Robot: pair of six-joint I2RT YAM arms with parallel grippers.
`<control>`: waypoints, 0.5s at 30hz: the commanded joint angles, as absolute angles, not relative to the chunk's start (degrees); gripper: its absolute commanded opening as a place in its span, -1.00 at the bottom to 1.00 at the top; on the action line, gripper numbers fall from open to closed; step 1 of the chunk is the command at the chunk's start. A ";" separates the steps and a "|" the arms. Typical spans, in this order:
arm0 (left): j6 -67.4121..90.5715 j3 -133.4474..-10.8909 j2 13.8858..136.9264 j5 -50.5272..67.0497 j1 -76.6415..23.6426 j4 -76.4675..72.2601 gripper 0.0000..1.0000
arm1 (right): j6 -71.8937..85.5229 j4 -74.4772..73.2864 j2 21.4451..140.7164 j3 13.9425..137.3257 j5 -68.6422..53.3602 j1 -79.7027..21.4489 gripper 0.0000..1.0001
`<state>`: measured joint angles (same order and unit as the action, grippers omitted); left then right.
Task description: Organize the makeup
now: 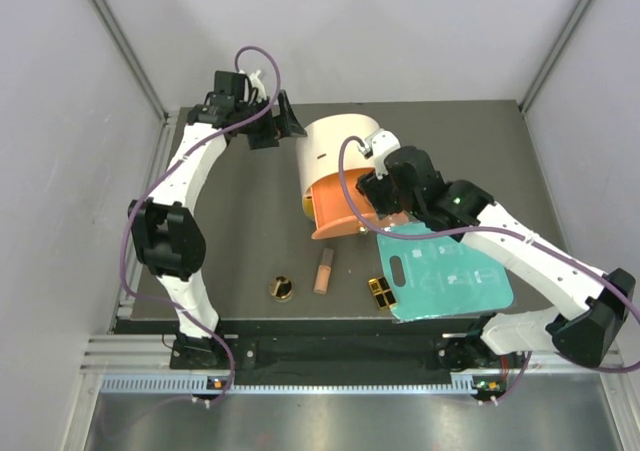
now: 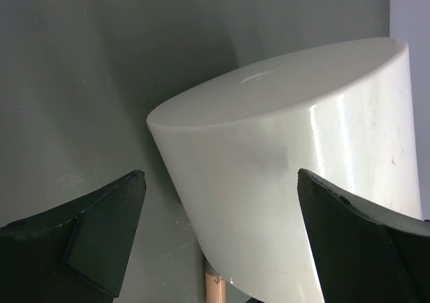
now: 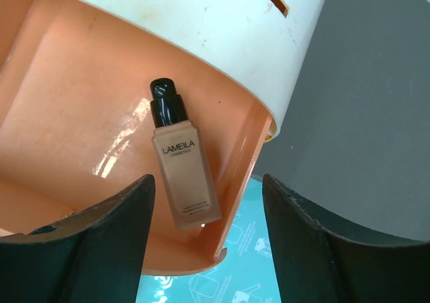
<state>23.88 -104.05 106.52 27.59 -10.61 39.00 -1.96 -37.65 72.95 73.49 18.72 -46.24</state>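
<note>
A peach-beige tube with a black cap (image 3: 180,162) lies inside the orange interior of the tipped cream-and-orange cylindrical box (image 1: 335,176). My right gripper (image 3: 208,249) is open and empty, hovering at the box's mouth just short of that tube. A second peach tube (image 1: 323,269) lies on the table in front of the box and shows below it in the left wrist view (image 2: 216,288). A round gold-rimmed black compact (image 1: 280,289) and a black-and-gold rectangular piece (image 1: 381,292) lie near the front edge. My left gripper (image 1: 277,121) is open and empty behind the box's closed end (image 2: 295,182).
A flat teal board with a handle hole (image 1: 445,273) lies at the front right, partly under the right arm and touching the box's mouth (image 3: 222,276). Grey walls enclose the dark table (image 1: 240,231) on three sides.
</note>
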 commanded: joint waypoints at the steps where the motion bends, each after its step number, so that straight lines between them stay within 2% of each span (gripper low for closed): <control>1: 23.38 -107.05 107.05 28.04 -10.72 37.35 0.98 | -2.11 -36.30 72.16 76.37 21.18 -45.35 0.31; 6: 23.12 -108.28 107.93 27.95 -10.72 37.53 0.98 | -2.37 -36.65 70.75 79.97 20.83 -45.44 0.40; 11: 22.85 -110.56 109.07 27.95 -10.72 38.32 0.98 | -0.62 -39.19 70.66 85.95 13.98 -45.44 0.50; 15: 22.76 -111.88 110.04 27.86 -10.72 38.76 0.98 | 5.70 -41.48 70.84 87.71 8.98 -46.67 0.48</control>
